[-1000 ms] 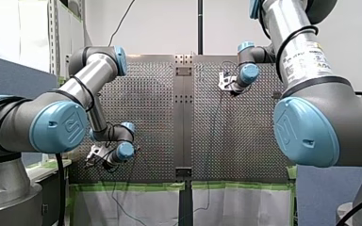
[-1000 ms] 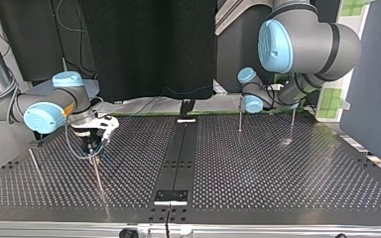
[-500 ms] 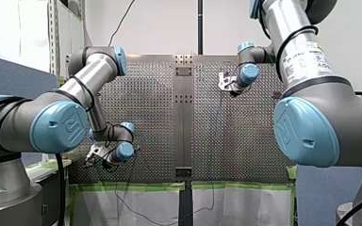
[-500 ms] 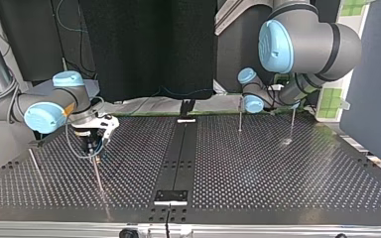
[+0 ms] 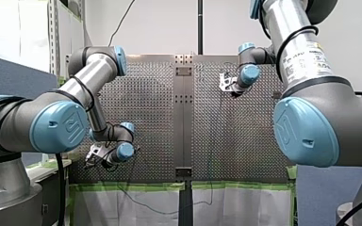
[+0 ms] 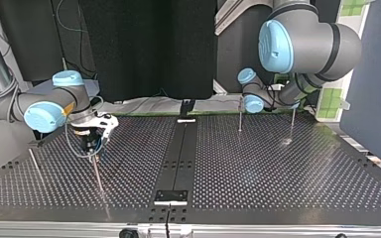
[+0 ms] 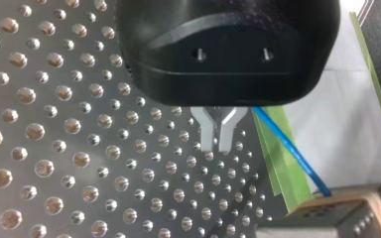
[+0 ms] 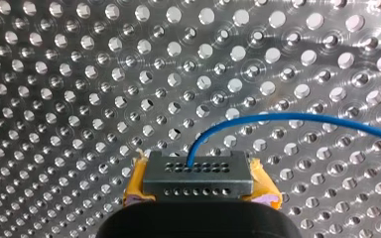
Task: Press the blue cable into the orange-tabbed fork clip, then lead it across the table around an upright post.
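In the right wrist view my right gripper [image 8: 198, 184] is shut, its yellow pads [image 8: 135, 191] clamping a grey perforated block [image 8: 198, 171]. The blue cable [image 8: 287, 117] leaves that block and arcs away over the perforated table. In the left wrist view my left gripper [image 7: 217, 146] has its metal fingertips pressed together with nothing visible between them. The blue cable [image 7: 290, 148] runs close beside the fingers down to a grey block with a tan-orange edge [image 7: 340, 208]. In the front view my left gripper [image 5: 93, 157] is near the table's near left edge and my right gripper [image 5: 225, 82] is just right of centre.
Thin upright posts [image 6: 239, 115] [image 6: 292, 123] stand at the top view's right near my left arm. A leaning rod [image 6: 97, 173] sits under my right gripper [image 6: 92, 144], with another rod [image 6: 33, 163] further left. A dark centre strip [image 6: 178, 153] divides the table. Green tape [image 7: 283, 168] lines the edge.
The slack cable hanging below the table's near edge in the front view has been drawn upward into a shallower loop. My right gripper has shifted slightly up and away.
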Controlling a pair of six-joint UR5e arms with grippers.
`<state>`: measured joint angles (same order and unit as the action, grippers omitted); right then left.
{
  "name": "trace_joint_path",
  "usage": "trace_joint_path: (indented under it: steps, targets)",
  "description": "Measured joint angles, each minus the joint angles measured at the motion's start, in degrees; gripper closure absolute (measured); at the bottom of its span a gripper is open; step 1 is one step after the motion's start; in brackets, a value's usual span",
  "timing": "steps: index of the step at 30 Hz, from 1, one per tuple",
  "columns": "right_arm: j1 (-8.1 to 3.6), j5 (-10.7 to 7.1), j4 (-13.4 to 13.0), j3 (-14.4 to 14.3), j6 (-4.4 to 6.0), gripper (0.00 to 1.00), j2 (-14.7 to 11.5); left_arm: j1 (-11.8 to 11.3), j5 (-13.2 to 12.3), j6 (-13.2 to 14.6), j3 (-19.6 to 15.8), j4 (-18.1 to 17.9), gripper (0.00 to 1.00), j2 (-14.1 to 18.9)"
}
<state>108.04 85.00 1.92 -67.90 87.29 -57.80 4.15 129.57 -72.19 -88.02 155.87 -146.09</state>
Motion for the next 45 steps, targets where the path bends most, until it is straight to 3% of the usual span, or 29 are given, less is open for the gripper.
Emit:
trace_joint_path:
  steps: [13,19,37,45]
  targets:
    - [-0.15,0.00,0.00,-0.01,0.02,1.00,0.00,1.30,-5.90,-5.91,-0.14,0.93,0.99,0.07]
    - [-0.17,0.00,0.00,0.00,0.00,1.00,0.00,1.36,-8.82,-8.85,-2.22,1.10,0.99,0.08]
    - [-0.24,0.07,-0.05,0.00,0.00,1.00,0.00,1.67,-15.87,-17.79,-9.81,-5.37,0.99,0.24]
    - [-0.32,0.09,-0.09,0.00,0.00,1.00,0.00,1.61,-18.71,-21.40,-13.15,-8.65,0.99,2.57]
